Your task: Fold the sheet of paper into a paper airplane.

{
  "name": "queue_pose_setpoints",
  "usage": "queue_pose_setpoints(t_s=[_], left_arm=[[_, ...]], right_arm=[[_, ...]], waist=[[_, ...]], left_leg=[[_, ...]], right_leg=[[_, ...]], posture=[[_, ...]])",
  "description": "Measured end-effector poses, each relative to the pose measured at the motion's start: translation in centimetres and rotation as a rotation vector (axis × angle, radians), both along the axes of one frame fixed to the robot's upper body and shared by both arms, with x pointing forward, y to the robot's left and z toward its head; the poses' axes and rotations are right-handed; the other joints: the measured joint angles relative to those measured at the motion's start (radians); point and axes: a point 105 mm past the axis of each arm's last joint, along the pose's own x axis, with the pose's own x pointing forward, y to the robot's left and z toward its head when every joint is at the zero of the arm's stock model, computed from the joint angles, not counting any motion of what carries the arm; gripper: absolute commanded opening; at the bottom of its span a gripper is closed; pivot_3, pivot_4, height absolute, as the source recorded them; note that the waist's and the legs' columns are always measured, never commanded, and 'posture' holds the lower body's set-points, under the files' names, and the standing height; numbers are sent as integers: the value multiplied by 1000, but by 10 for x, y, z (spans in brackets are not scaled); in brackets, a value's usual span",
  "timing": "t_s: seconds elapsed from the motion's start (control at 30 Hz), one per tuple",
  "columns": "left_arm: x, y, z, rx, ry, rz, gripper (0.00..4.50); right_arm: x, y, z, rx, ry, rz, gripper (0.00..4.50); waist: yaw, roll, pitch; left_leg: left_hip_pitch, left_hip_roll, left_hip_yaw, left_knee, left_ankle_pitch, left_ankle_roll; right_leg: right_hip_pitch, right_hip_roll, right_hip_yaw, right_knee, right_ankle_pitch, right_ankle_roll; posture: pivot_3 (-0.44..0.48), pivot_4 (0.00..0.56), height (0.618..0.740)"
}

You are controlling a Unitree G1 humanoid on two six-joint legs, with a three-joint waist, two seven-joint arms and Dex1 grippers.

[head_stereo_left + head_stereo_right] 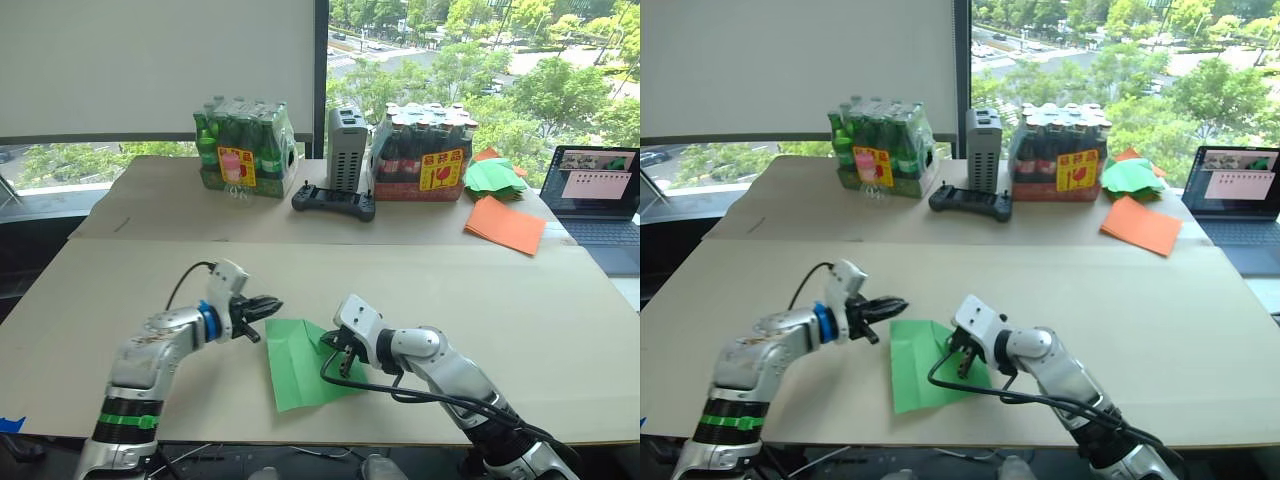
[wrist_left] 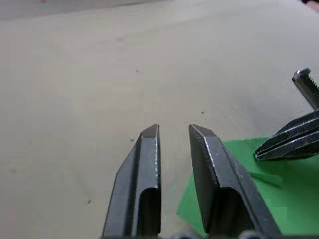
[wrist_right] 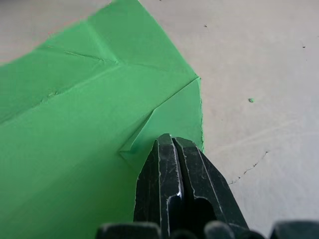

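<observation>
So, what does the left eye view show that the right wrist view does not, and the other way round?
The left eye view shows the left gripper beside the sheet's corner, two bottle packs, a laptop and an orange sheet. The right wrist view shows a small folded corner flap and fine creases. Both show the green sheet of paper on the table, with the right gripper shut on its edge.

I cannot make out any readable words or numbers. The green bottle pack (image 1: 243, 148) at the back of my table carries a yellow label (image 1: 237, 166) with a pink shape, its print too small to read. The dark bottle pack (image 1: 424, 152) has a yellow label (image 1: 441, 170) with red marks, also illegible. The laptop screen (image 1: 598, 177) shows unreadable windows.
</observation>
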Motion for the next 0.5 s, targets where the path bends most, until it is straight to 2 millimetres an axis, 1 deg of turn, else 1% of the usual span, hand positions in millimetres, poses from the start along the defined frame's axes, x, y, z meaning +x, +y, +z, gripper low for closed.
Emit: queue_pose_setpoints(t_s=[0.07, 0.13, 0.2, 0.3, 0.5], left_arm=[[-10, 8, -7, -85, 100, 39, 2887], [-20, 9, -19, -170, 208, 59, 3495], [-30, 5, -28, -248, 299, 67, 3495], [-39, -5, -33, -308, 365, 64, 3495], [-40, -16, -38, -324, 391, 99, 3495]], right_arm=[[0, 1, 0, 2, 1, 0, 0], [1, 1, 0, 4, 0, -1, 0], [2, 1, 0, 2, -6, -1, 0], [3, 2, 1, 1, -9, -2, 0], [4, 2, 1, 4, -9, -4, 0]], waist=[[0, 0, 0], [1, 0, 0], [3, 0, 0], [3, 0, 0], [5, 0, 0]], left_leg=[[0, 0, 0, 0, 0, 0], [0, 0, 0, 0, 0, 0], [0, 0, 0, 0, 0, 0], [0, 0, 0, 0, 0, 0], [0, 0, 0, 0, 0, -2]], right_leg=[[0, 0, 0, 0, 0, 0], [0, 0, 0, 0, 0, 0], [0, 0, 0, 0, 0, 0], [0, 0, 0, 0, 1, -1], [0, 0, 0, -1, 1, -2]], posture=[[0, 150, 740], [0, 150, 740], [0, 150, 740], [0, 150, 740], [0, 150, 740]])
